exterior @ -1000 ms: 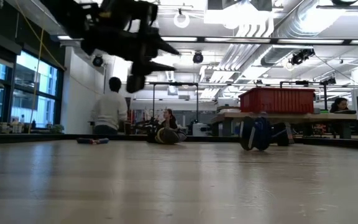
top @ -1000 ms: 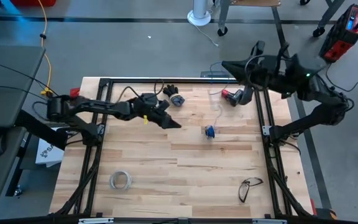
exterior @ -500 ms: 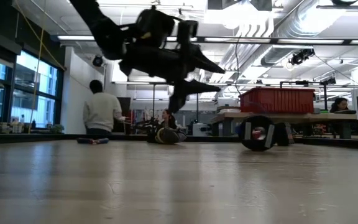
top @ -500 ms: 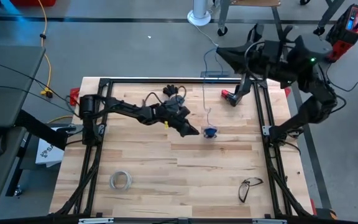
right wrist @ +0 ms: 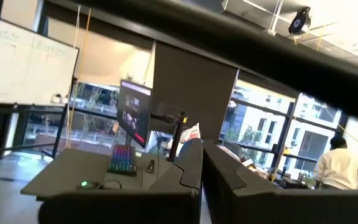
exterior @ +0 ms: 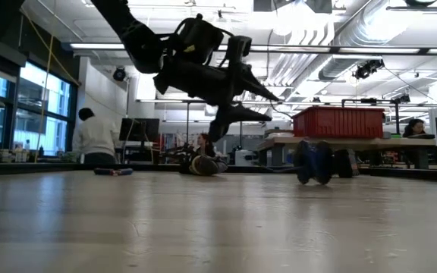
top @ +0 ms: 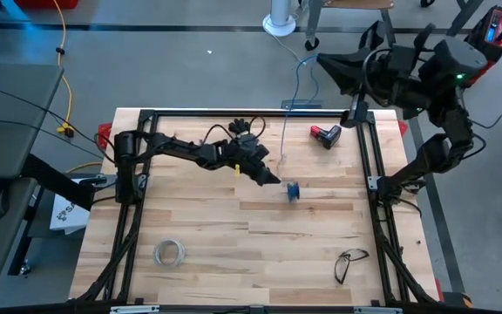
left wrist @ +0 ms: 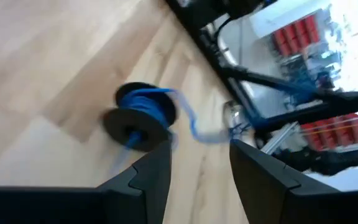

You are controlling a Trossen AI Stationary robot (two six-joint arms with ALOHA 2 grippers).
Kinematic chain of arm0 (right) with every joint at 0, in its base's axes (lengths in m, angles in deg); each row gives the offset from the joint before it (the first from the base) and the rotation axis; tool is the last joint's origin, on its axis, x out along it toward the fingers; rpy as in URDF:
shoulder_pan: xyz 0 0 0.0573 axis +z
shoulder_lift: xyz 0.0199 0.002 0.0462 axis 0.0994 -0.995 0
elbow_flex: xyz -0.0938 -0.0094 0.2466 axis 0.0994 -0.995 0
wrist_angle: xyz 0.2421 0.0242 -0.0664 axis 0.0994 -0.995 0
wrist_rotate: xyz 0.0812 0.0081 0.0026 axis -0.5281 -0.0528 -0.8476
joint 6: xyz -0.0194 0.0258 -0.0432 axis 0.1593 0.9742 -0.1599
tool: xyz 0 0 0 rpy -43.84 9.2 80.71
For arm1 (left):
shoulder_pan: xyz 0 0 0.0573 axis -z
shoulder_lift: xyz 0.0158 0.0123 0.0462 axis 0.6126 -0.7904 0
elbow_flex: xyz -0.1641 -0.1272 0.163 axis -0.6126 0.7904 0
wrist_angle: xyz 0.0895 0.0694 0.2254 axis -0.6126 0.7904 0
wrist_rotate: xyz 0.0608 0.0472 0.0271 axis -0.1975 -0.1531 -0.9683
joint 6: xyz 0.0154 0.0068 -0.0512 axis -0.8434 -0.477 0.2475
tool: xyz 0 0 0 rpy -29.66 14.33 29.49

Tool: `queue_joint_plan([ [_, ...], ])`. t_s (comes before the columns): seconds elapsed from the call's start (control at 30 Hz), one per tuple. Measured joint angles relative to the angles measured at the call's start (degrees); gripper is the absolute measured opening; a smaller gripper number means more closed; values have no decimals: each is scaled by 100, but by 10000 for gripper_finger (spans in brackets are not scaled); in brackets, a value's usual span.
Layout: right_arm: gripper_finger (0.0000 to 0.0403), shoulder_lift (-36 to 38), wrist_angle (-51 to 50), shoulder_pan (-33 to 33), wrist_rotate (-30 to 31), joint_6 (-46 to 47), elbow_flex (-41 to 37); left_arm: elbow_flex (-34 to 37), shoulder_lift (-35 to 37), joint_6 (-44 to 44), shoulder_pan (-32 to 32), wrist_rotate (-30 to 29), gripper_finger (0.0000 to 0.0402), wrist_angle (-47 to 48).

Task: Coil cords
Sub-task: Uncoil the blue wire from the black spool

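A: What is shown from above?

B: The spool [top: 293, 191] is seen just right of the table's [top: 199, 262] middle, its wire [top: 284, 139] drawn up toward the far edge. The left gripper [top: 273, 179] is poised just beside it, fingers apart, nothing held. The right gripper [top: 353, 118] is raised past the far right corner, closed; a hold on the wire cannot be confirmed.

A: And at table height?

B: The left gripper [exterior: 268, 106] is hung above the surface.

A: The left wrist?

B: The spool [left wrist: 140, 116] is framed ahead of the parted fingers [left wrist: 148, 174]. It would best be straddled squarely before closing, the wire kept taut.
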Motion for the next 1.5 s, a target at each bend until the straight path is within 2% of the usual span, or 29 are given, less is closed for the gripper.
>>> queue_joint_plan([
  [0.2, 0, 16, -50, 0, -2, -111, -1, 2, 17, -1207, 266, -154, 157, 113],
  [0.33, 0, 23, -46, 0, -2, -149, -1, 2, 17, -2164, 554, -635, 157, 124],
  [0.47, 0, 23, -50, 0, -2, -149, -5, 0, 19, -2560, 667, -1334, 157, 125],
  [0.53, 0, 23, -48, 0, -2, -149, -3, 0, 19, -2751, 627, -1494, 157, 156],
  [0.77, 0, 23, -48, 0, -2, -142, -5, -6, -60, -3376, 520, -1529, 164, 49],
  [1.0, 0, 23, -48, 0, -4, -140, -5, -57, -193, -3427, 570, -1670, 190, -255],
  [1.17, 0, 23, -50, 0, -4, -146, -5, -154, -193, -3666, 597, -1672, 196, -545],
  [1.5, 0, 23, -48, 0, -4, -146, -5, -275, -195, -4134, 737, -1685, 196, -338],
])
